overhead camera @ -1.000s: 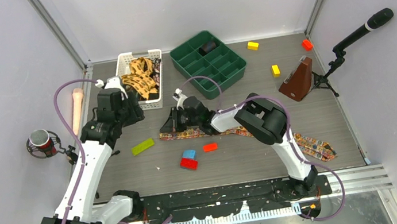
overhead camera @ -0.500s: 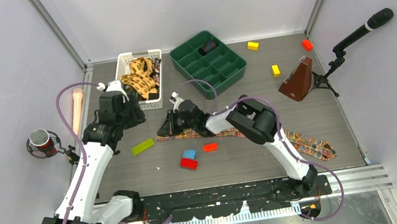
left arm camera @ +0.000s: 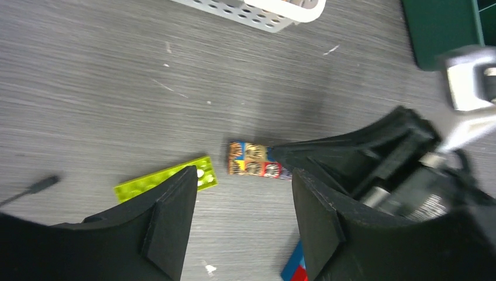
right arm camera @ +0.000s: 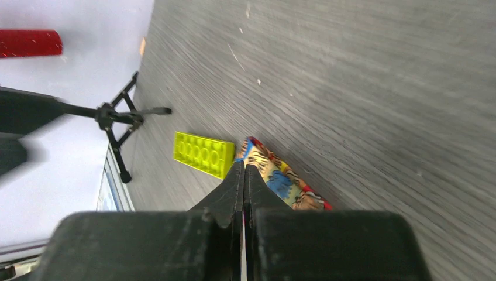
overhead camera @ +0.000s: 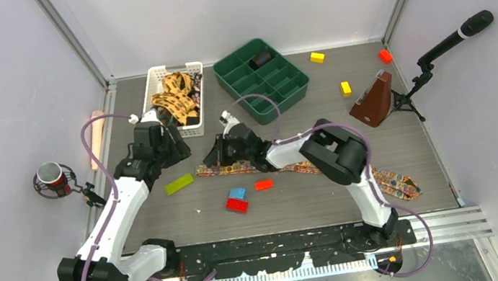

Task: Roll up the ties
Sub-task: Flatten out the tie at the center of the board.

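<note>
One patterned tie [overhead camera: 308, 167] lies flat across the table, its narrow end [left arm camera: 254, 167] at the left and its wide end near the right arm's base. My right gripper [overhead camera: 209, 161] is shut, its tips [right arm camera: 243, 168] down at that narrow end, with the fabric [right arm camera: 281, 181] running beside them. Just left of it, my left gripper [left arm camera: 244, 175] hangs open above the table and holds nothing. More ties [overhead camera: 175, 96] are piled in the white basket [overhead camera: 150, 88].
A lime plate [overhead camera: 178, 184] lies next to the tie's narrow end, with blue [overhead camera: 238, 193] and red [overhead camera: 236, 204] blocks below it. A green divided tray [overhead camera: 239, 94] stands at the back, a brown metronome [overhead camera: 373, 101] and microphone stand [overhead camera: 454, 37] to the right.
My left gripper has moved lower and its jaws have spread wider. The right gripper stays shut at the tie's end, having shifted only slightly.
</note>
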You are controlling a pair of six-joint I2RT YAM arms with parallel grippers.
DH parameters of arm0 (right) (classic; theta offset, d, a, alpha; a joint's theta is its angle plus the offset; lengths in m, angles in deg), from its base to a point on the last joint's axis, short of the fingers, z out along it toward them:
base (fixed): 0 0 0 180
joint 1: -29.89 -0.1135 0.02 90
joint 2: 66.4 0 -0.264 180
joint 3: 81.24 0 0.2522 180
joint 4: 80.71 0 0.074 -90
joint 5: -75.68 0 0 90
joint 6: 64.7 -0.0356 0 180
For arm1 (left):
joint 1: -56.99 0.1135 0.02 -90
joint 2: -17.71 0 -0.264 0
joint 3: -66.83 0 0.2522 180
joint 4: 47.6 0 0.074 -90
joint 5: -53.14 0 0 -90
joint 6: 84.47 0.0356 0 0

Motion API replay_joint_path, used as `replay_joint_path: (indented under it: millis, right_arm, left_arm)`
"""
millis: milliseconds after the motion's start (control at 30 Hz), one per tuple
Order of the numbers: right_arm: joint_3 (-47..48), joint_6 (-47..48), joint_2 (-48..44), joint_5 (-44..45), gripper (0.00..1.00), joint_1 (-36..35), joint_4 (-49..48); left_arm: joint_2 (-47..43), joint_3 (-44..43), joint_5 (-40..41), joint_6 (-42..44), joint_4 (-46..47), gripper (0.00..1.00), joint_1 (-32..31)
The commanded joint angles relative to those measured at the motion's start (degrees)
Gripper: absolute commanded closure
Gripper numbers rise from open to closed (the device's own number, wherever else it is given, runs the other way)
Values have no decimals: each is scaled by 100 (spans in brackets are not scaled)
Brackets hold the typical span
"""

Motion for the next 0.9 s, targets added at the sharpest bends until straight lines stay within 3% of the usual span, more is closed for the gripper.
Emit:
replay_joint_path:
  millis: [0,200,500,867]
  right_arm:
    - [-139,333,-1437,595,98,226,576]
    - [-117,763,-1993,496,97,321,2067]
    - [-691,827,-2087,258,99,321,2145]
    - [-766,839,-2075,345,100,321,2180]
  left_arm:
    - [179,421,-722,-643,1196,38,41]
    - [529,984,-971,-1009,2041,38,39]
    - [764,1720,-800,-1492,2831,38,41]
    - [723,1779,-663,-1873,2083,28,41]
